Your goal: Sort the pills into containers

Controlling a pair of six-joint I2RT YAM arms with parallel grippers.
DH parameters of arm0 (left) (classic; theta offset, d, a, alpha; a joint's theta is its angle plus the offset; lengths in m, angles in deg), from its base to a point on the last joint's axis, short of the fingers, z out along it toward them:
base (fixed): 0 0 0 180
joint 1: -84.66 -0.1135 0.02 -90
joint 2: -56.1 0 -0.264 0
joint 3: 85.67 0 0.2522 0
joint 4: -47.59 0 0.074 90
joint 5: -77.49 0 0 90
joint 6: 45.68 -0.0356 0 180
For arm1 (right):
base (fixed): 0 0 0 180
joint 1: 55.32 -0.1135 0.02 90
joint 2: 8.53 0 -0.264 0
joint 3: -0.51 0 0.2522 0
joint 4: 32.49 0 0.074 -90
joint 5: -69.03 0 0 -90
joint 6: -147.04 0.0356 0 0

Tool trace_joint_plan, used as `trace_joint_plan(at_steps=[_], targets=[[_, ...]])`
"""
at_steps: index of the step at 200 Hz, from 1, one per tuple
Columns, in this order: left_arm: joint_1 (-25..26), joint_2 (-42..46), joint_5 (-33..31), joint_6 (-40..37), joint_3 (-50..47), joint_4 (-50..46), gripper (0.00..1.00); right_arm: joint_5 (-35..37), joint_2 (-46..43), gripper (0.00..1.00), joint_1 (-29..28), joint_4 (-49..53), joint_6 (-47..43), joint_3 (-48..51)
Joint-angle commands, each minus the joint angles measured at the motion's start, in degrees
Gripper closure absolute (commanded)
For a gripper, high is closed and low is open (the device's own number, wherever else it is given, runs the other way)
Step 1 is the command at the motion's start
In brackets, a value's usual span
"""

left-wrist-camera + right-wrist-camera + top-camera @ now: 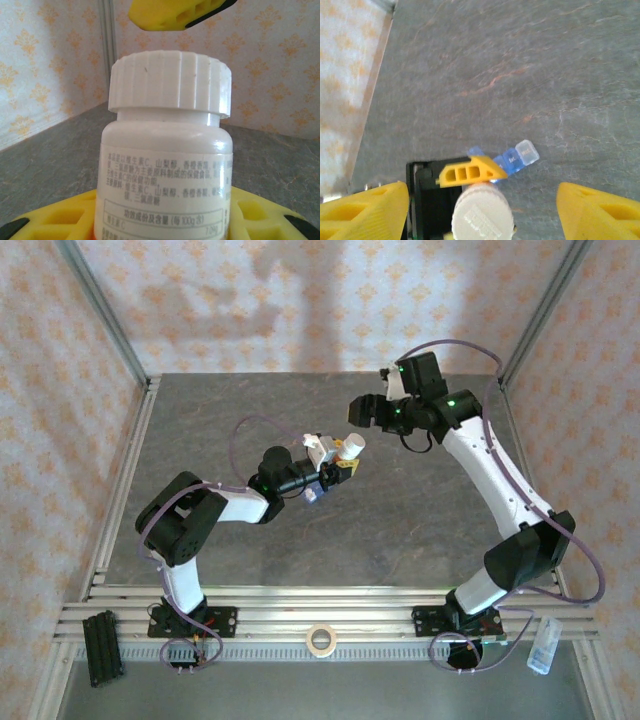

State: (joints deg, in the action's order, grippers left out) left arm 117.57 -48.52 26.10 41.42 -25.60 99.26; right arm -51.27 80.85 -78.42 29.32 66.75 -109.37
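The left tool [340, 456] pinches a white bottle [167, 150]; the right tool [482, 212] hangs spread above it. The blue containers [517, 156] lie on the counter [520, 60].

— What colour are the containers [512, 160]?
— Translucent blue, one end pale and clear. The bottle [167, 150] is white, black print.
— And the fingers [365, 212]?
— Yellow. Worktop [520, 60] grey, rust-veined; walls [50, 65] cream with orange motifs.
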Motion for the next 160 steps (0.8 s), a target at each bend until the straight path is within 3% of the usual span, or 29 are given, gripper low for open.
trace_joint_plan(at_steps=[1,121,160], targets=[[0.0,1.3,1.5,-0.6,0.4,3.3,1.00,-5.7,0.8,0.24,-0.1,4.5,-13.5,-0.2],[-0.1,1.7,1.7,-0.5,0.7,2.8,1.00,-7.2,4.0,0.32,-0.2,5.1,-15.2,1.5],[-0.1,1.9,1.7,-0.5,0.8,2.4,1.00,-9.2,4.5,0.50,-0.1,4.7,-14.3,2.3]])
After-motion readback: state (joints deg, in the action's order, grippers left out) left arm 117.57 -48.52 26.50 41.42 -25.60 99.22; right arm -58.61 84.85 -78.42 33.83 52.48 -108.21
